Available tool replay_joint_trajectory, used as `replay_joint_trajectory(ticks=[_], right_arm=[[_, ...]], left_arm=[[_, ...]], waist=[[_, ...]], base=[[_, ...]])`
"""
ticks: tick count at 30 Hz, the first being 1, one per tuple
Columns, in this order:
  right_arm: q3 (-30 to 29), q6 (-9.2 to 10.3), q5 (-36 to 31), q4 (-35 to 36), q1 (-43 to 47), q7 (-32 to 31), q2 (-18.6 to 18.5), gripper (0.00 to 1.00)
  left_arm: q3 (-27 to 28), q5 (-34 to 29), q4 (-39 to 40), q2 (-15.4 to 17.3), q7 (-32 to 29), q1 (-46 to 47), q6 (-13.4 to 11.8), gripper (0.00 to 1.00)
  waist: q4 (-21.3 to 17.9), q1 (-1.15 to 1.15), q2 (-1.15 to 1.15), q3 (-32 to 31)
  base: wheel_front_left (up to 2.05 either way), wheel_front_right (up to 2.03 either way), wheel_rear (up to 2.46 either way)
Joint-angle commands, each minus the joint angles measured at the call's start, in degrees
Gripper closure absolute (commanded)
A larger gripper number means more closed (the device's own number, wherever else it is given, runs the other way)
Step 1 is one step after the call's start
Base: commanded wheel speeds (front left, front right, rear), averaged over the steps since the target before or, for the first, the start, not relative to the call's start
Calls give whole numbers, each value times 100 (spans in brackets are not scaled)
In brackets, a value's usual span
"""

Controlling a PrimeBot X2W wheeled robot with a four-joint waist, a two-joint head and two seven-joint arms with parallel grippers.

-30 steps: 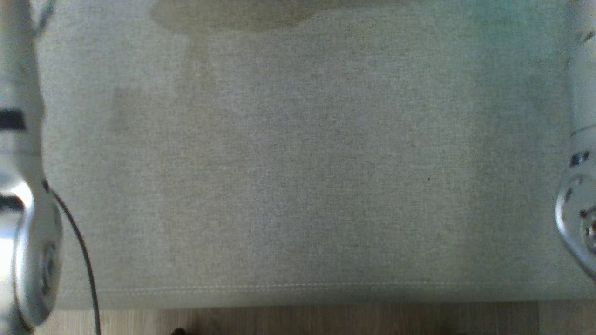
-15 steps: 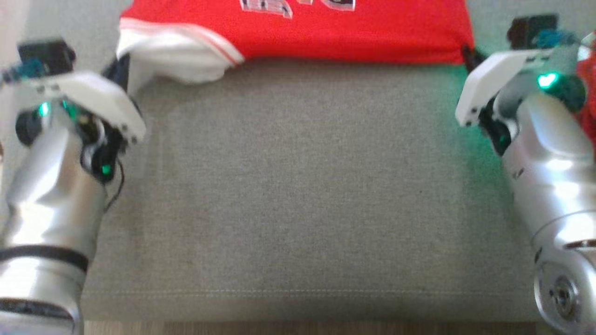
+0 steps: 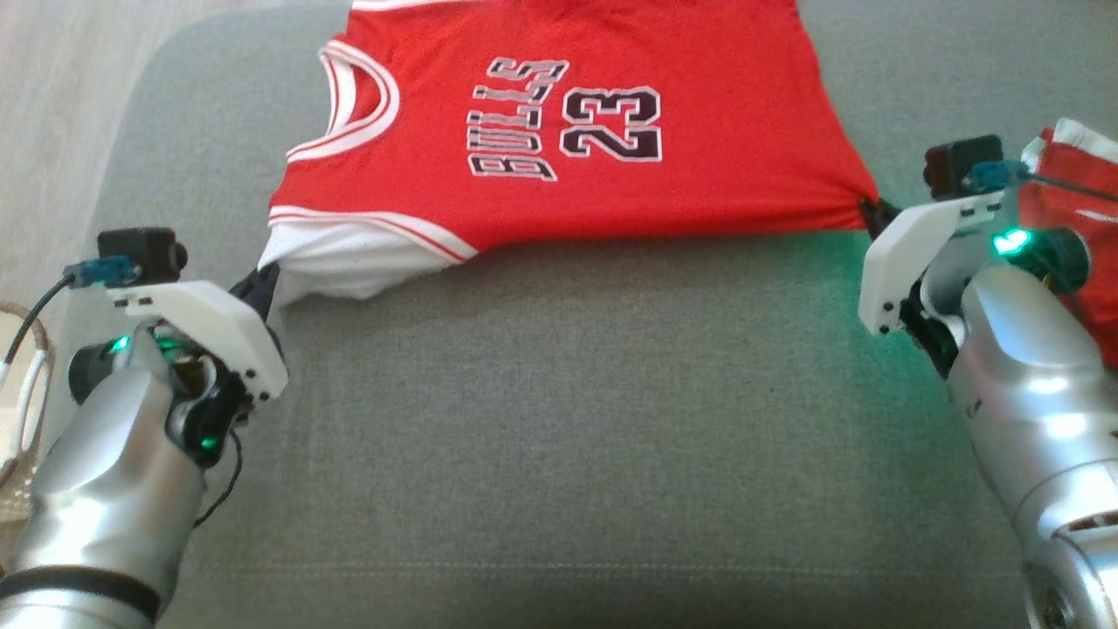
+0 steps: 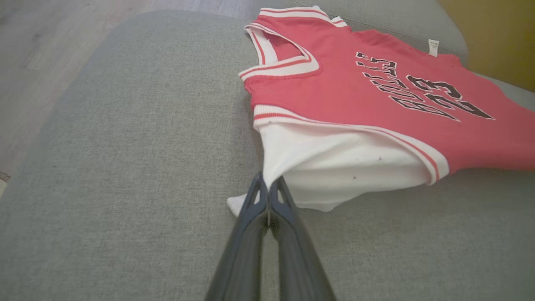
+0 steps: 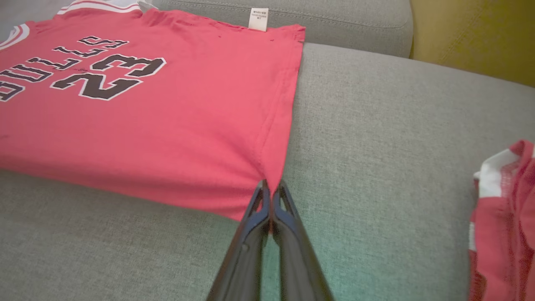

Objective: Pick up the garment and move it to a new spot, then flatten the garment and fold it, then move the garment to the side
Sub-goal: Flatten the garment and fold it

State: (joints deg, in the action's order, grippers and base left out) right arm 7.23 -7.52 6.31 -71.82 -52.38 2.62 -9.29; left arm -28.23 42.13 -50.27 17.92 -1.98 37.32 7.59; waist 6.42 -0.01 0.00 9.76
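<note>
My left gripper point(image 4: 267, 193) clamps the jersey point(image 3: 559, 188) by a white corner, my right gripper point(image 5: 271, 193) by its red hem corner; pulling both evenly and low across the cushion point(image 3: 559, 419) should flatten it.

left end effector point(image 4: 267, 190): tips pressed together, pinching the white near corner at the left end of the garment point(image 3: 568, 192) | right end effector point(image 5: 271, 192): tips pressed together on garment's red near-right corner | left forearm point(image 3: 113, 454), right forearm point(image 3: 1031, 384): silver, each angled inward toward garment's near edge, wrists lit green
</note>
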Motion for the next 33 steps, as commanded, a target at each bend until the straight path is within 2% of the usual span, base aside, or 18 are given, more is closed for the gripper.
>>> replay_joint_trajectory(ticks=[1,8,16,22,27,33], right_arm=[[151,3,84,155,48,45,-68,100],[631,3,507,376,227,-14,-152,100],[1489,3,1140,843,511,-534,-467,100],[2297,3,1918,1467,913,-1391,-865,100],[2880,3,2739,2218,1326,-2217,-1392,100],[3300,3,3600,3050,1779,-3203,-2015,100]], left_arm=[[166,93,181,419,-41,76,-11,100],[36,648,731,730,-457,-241,-11,100],[-306,1195,1568,1249,-1126,-681,-10,100],[-584,1600,2185,1697,-1724,-1088,-10,100],[-650,1879,2685,2091,-2068,-1410,-10,100],[-655,2261,3267,2486,-2434,-1940,-10,100]], waist=[[-24,1,0,-88],[-30,1,0,-225],[-32,1,0,-324],[-66,1,0,-513],[-109,1,0,-704],[-159,1,0,-953]], base=[[0,0,0],[0,0,0],[0,0,0],[0,0,0],[0,0,0],[0,0,0]])
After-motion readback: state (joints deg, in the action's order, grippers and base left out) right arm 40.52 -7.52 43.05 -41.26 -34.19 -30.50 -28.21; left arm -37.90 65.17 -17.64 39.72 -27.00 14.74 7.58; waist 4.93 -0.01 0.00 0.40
